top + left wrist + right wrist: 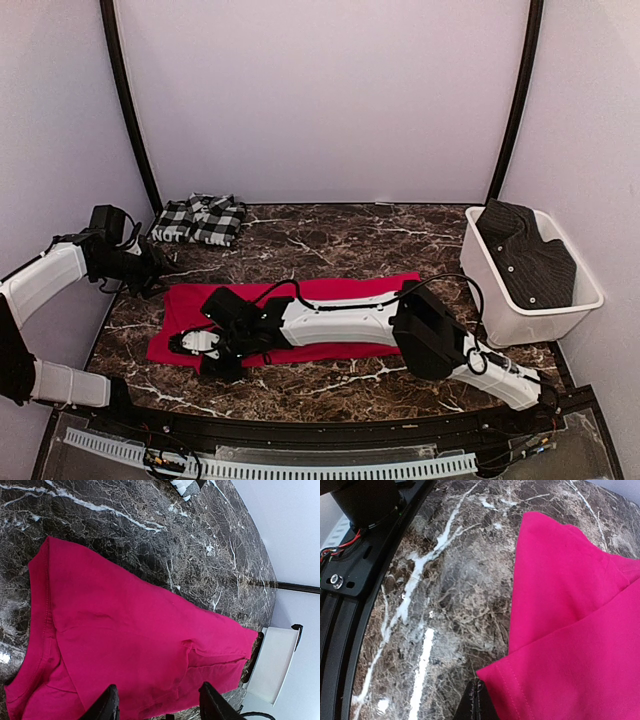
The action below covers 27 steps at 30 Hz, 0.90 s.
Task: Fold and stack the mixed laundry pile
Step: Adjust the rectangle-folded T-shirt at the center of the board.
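The T-shirt (pixel 350 288) is lying spread across the middle of the table (pixel 330 235). Behind it, at the back left corner, a folded garment (pixel 200 220) is sitting well apart. The bin (pixel 530 325) is standing at the right edge, with a buttoned shirt (pixel 530 255) lying in it. The right arm is reaching leftward over the T-shirt, with the right gripper (pixel 190 343) sitting at its near left edge.

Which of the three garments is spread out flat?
The red garment in the middle. The checked garment sits folded at the back left; the dark striped garment lies in the white bin.
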Available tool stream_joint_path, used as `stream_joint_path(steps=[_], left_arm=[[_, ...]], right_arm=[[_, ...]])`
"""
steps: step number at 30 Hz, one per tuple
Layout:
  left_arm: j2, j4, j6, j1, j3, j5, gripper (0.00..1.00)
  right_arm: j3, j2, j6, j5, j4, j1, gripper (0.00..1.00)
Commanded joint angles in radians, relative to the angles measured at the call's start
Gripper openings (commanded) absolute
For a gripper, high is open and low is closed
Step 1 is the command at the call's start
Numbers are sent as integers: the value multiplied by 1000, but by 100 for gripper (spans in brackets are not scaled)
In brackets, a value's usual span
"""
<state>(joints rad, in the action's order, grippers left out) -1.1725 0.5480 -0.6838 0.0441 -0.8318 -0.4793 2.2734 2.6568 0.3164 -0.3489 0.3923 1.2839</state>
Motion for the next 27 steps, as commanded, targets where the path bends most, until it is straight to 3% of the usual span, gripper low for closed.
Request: stream_joint_path(steps=[1,9,14,20,27], left_arm=[[16,9,12,7,-10,-10,54],[45,43,32,7,-4,-16,54],[238,97,-36,-31,97,17,50],[379,210,-191,-277,203,101,46],[340,230,-413,-566,258,284,45]], right_arm=[[-7,-70,-25,-32,-17,11,0],[-17,-77,-68,-19,-36,-20,0],[-188,-216,-117,-33,-136,-54,0],[-385,-384,-194,-62,-241,-124,12],[-548,-477,-276,-73,-310,-215,17]])
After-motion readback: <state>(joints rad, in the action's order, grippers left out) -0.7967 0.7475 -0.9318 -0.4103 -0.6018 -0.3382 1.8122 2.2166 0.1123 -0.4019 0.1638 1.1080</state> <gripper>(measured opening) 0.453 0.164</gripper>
